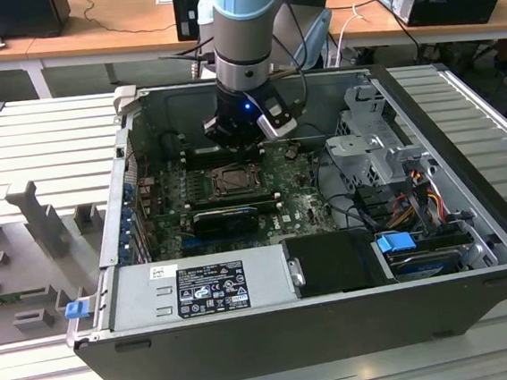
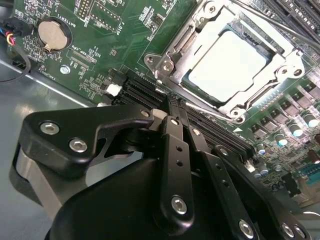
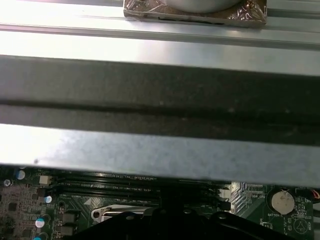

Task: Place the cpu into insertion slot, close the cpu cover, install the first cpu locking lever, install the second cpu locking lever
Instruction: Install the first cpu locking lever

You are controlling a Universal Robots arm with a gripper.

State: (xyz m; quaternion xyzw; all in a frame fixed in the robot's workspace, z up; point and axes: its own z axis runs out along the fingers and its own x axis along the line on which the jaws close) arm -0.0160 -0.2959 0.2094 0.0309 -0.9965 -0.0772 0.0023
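Note:
In the second wrist view the cpu (image 2: 227,65), pale silver, lies flat in the insertion slot (image 2: 167,62) on the green board. The cpu cover (image 2: 282,67), a silvery frame, lies down around it, and the chip shows through its window. A thin lever rod (image 2: 280,24) runs along the far side of the socket; whether it is latched I cannot tell. My gripper (image 2: 172,106) hovers just off the socket's corner, over the black memory slots (image 2: 145,92), fingers shut together with nothing between them. In the exterior view the gripper (image 1: 239,136) hangs just behind the socket (image 1: 235,181).
The open computer case (image 1: 276,331) lies on a slatted metal table. A black graphics card (image 1: 225,218) lies in front of the socket, a grey power supply (image 1: 200,289) at the front, a drive cage (image 1: 370,143) with cables on the exterior view's right. A coin battery (image 2: 52,34) sits on the board.

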